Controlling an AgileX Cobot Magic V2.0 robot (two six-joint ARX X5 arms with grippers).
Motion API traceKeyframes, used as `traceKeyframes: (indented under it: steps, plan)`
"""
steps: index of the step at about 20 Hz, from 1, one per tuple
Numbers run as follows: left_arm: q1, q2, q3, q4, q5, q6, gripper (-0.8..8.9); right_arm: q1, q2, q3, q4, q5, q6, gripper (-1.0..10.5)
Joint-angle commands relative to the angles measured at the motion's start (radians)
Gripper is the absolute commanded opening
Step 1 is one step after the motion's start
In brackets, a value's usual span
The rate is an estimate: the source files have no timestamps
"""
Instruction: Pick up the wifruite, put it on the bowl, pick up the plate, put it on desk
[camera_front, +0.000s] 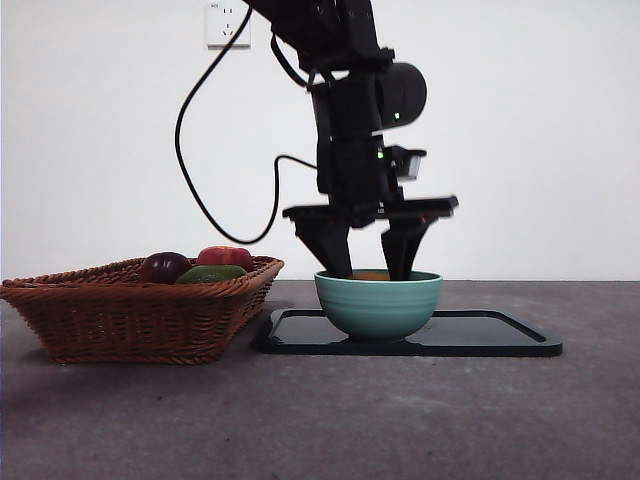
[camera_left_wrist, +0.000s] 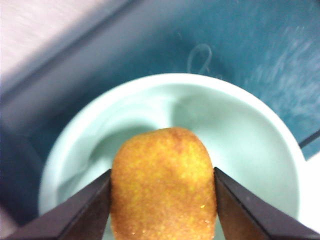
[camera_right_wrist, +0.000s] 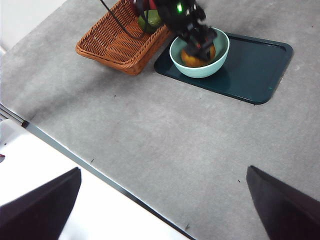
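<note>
1. Reaching down into the bowl (camera_front: 379, 303) from above, the left gripper (camera_front: 368, 262) has its two black jaws dipped inside the rim, clamped on the wifruite (camera_left_wrist: 162, 185) from both sides.
2. The wifruite, orange-brown and dull-skinned, sits between those jaws within the bowl's mouth; the pictures do not settle whether it touches the bottom.
3. The mint-green bowl stands on the flat dark tray (camera_front: 500, 335), toward the tray's end nearest the basket.
4. The tray lies flat on the grey counter (camera_front: 400, 420).
5. The brown wicker basket (camera_front: 140, 310) rests on the counter just beside the tray, with a dark red fruit (camera_front: 164, 266), a red fruit (camera_front: 226, 256) and a green fruit (camera_front: 211, 273) inside.
6. The right gripper (camera_right_wrist: 165, 200) hangs high above the counter's near edge, well apart from the bowl, its jaws spread wide with nothing between them.
7. A white wall socket (camera_front: 227, 24) shows behind the working arm.
</note>
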Motion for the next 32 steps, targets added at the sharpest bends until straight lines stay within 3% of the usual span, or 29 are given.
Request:
traceKeyframes:
  steps: [1, 8, 19, 26, 32]
  plan:
    - [-0.006, 0.029, 0.104, -0.037, -0.002, 0.009, 2.75, 0.005, 0.001, 0.008, 0.004, 0.004, 0.01, 6.1]
    - [-0.003, 0.012, 0.323, -0.262, -0.002, 0.008, 2.75, 0.005, 0.001, 0.008, 0.004, 0.028, 0.01, 6.1]
    - [0.079, -0.275, 0.29, -0.394, -0.002, 0.005, 2.75, 0.005, 0.001, 0.008, -0.003, 0.029, 0.019, 6.1]
    - [0.164, -0.585, -0.012, -0.402, -0.018, -0.035, 2.81, 0.005, 0.001, 0.008, -0.003, 0.029, 0.021, 6.1]
    - [0.259, -0.76, -0.34, -0.341, -0.111, -0.102, 2.79, 0.005, 0.001, 0.008, -0.004, 0.022, 0.021, 6.1]
